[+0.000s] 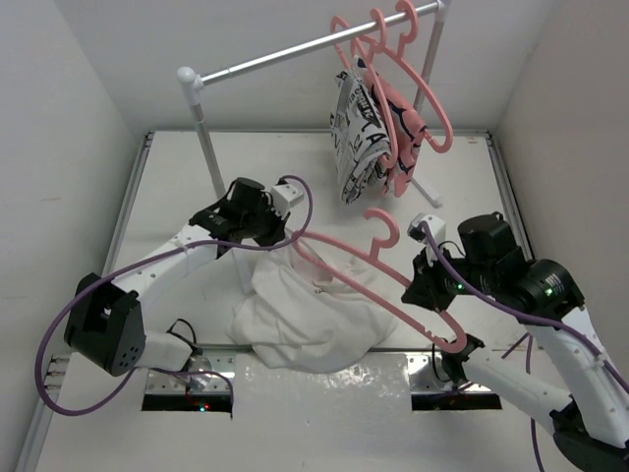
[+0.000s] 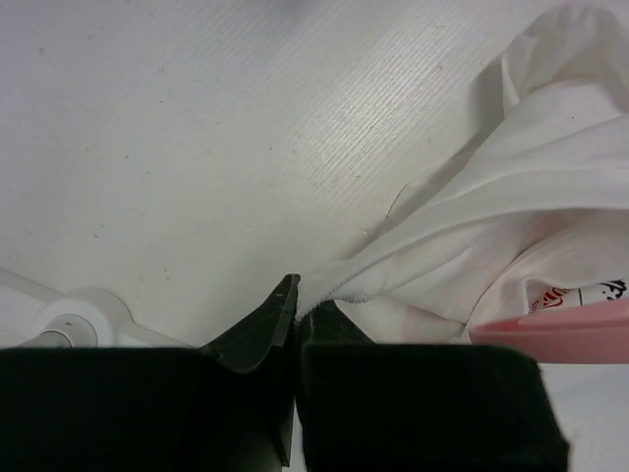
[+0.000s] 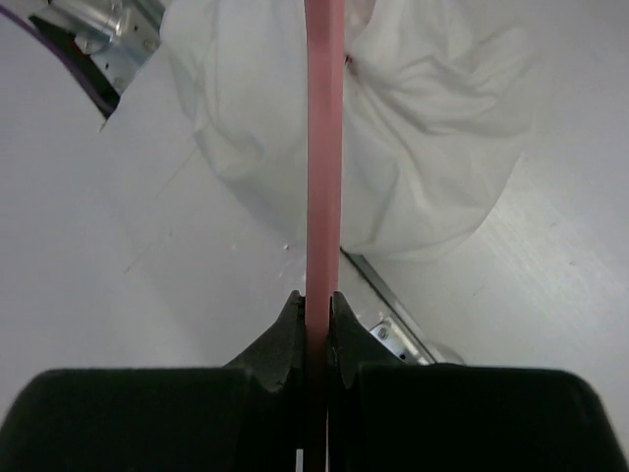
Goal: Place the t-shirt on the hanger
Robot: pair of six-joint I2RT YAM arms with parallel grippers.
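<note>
The white t-shirt lies crumpled on the table between the arms. My left gripper is shut on its upper edge and lifts that edge; the pinched hem shows in the left wrist view. The salmon-pink hanger slants across the shirt, its left end over the cloth, its hook up. My right gripper is shut on the hanger's right arm; the bar runs straight out from between the jaws toward the shirt. A tip of the hanger shows in the left wrist view.
A grey metal rail on a white stand crosses the back. Spare pink hangers hang there with a black-and-white patterned garment and a pink dark-lined garment. Metal mounting plates lie at the near edge.
</note>
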